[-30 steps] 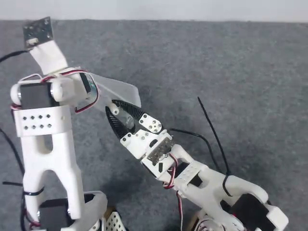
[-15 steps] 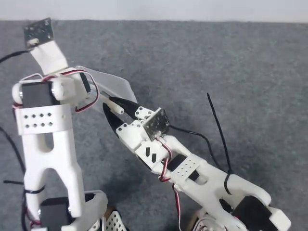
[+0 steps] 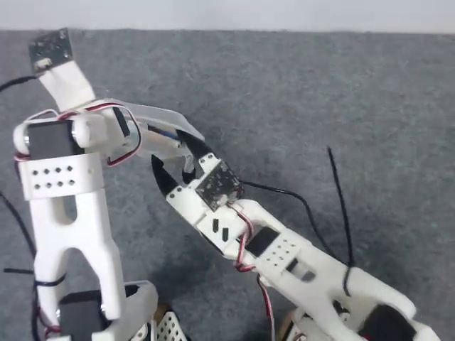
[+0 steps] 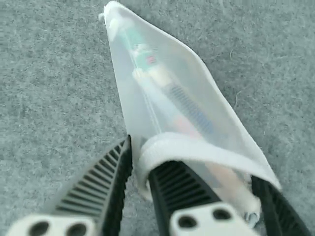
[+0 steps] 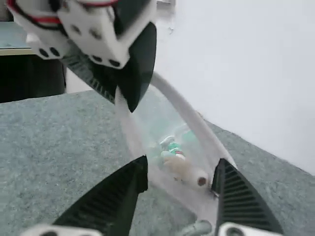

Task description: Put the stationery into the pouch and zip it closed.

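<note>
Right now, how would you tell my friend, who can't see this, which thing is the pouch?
Find the grey carpeted table, then the left gripper on the tall white arm. The pouch is pinched in it. It's the only floppy, see-through thing, with a white zip band and stationery showing inside; everything near it is hard black or white robot parts.

Seen from my remote station: the pouch (image 4: 172, 98) is a frosted, see-through white, with a solid white band along its mouth. The stationery (image 4: 162, 83) inside shows through as blurred green, red, blue and pale orange. The left end effector (image 4: 140, 162) and the right end effector (image 5: 179, 172) both have black, ribbed fingers on white mounts. The arms (image 3: 67, 213) are white with black motor blocks and red, white and black wires (image 3: 245, 238). The bench (image 3: 355, 85) is mottled grey felt, the cable (image 3: 341, 192) is black, and the wall (image 5: 246, 59) is plain white.
</note>
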Controlling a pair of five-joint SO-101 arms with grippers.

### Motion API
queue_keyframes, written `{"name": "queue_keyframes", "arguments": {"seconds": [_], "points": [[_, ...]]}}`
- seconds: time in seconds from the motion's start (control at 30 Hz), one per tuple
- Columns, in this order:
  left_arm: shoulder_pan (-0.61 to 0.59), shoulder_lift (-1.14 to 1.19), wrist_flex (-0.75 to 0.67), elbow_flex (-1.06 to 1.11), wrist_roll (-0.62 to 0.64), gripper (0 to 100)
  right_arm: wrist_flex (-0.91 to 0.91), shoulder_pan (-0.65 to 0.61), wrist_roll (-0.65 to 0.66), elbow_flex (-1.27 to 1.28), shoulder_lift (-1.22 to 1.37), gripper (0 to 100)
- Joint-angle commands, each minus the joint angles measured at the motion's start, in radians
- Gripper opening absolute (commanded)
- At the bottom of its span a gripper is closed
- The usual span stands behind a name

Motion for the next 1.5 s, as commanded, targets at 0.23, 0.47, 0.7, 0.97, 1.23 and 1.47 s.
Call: {"name": "queue_keyframes", "arguments": {"seconds": [0.23,0.47,0.7,0.97,1.23,1.47], "points": [[-0.017,-0.02,-0.034,-0.025,-0.011,1,0.624,0.004,0.006,0.035,-0.627,21.7],[-0.017,-0.02,-0.034,-0.025,-0.009,1,0.878,0.002,-0.092,0.035,-0.794,21.7],[-0.017,-0.02,-0.034,-0.024,-0.009,1,0.826,-0.002,-0.173,0.035,-0.619,21.7],[-0.018,-0.02,-0.034,-0.024,-0.009,1,0.553,0.001,-0.195,0.035,-0.321,21.7],[-0.018,-0.02,-0.034,-0.022,-0.009,1,0.463,0.004,-0.19,0.04,-0.26,19.5],[-0.018,-0.02,-0.034,-0.022,-0.009,1,0.461,0.004,-0.19,0.035,-0.26,15.2]]}}
